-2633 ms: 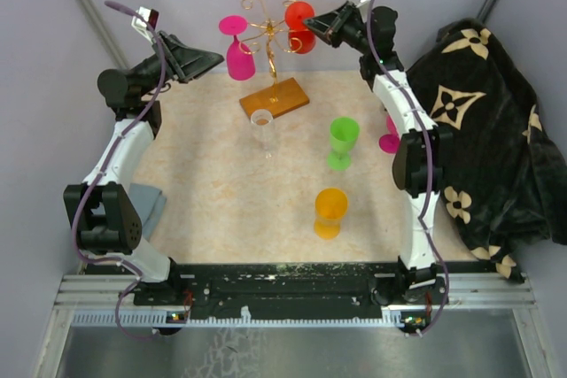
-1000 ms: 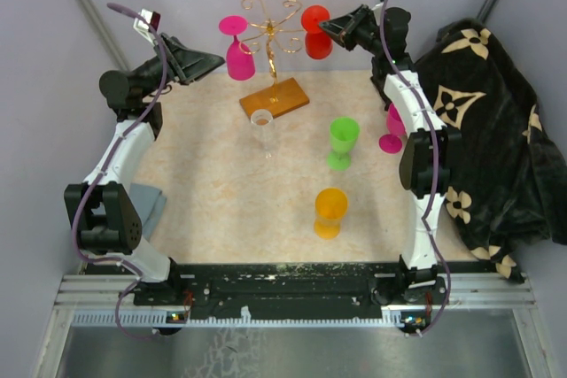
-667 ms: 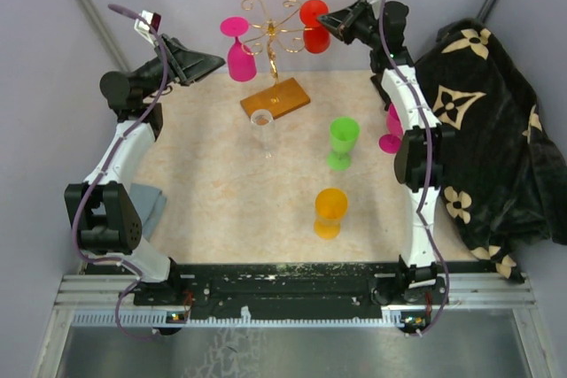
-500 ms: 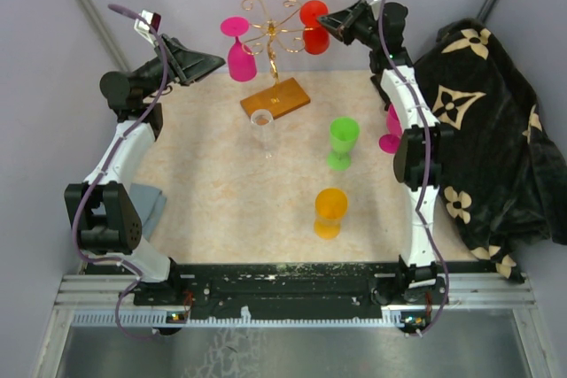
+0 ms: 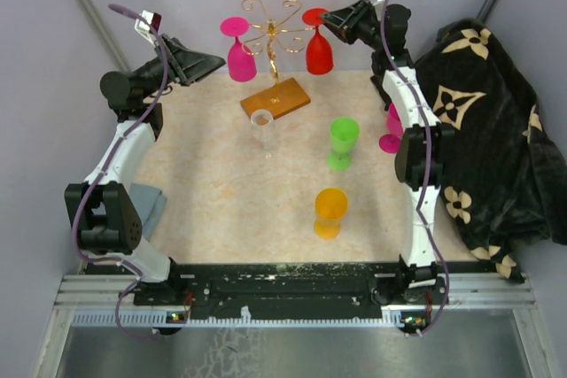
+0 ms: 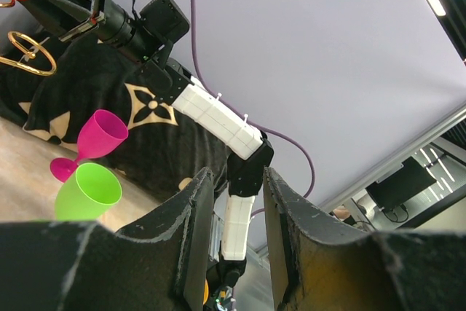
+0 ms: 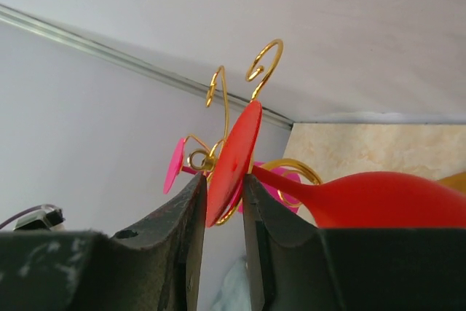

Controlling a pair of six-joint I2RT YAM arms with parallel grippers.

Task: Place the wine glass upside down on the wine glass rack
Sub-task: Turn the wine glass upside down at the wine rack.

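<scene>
The red wine glass hangs upside down from a scroll arm of the gold wire wine glass rack, whose wooden base lies on the table. My right gripper is open at the rack's right side. In the right wrist view the red foot stands between its parted fingers, with the red bowl to the right. A pink glass hangs on the rack's left arm. My left gripper hovers left of the rack, open and empty.
On the table stand a clear glass, a green glass and an orange glass. A magenta glass stands beside the right arm. A black patterned cloth covers the right side. A grey cloth lies at the left.
My right gripper's jaws have parted from the red glass's foot. The glass has swung from tilted to hanging straight down on the rack. The left arm has not moved.
</scene>
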